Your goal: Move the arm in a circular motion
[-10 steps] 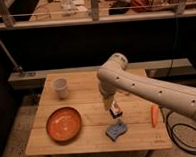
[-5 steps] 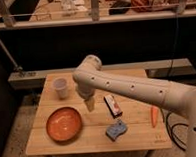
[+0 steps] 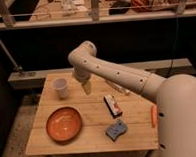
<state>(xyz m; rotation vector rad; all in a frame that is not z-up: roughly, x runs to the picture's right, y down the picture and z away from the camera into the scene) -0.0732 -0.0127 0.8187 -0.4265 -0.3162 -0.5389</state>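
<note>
Reaching in from lower right, the arm (image 3: 122,75) is thick cream-white tubing, smooth and rounded, with small dark dots along it. Its elbow sits above the table's back-left area. The gripper (image 3: 86,87) is a narrow pale tip pointing down just right of the cup (image 3: 60,88); can't tell how the claw is set. Wooden slat table (image 3: 95,138), rectangular, bare planks free at front centre. Translucent white cup near the back-left edge. Round orange bowl (image 3: 63,123), glossy, at front left. Small white-and-red box with black sides mid-table. Blue crumpled sponge (image 3: 116,129) near the front edge. Thin orange carrot (image 3: 153,116) at the right edge.
</note>
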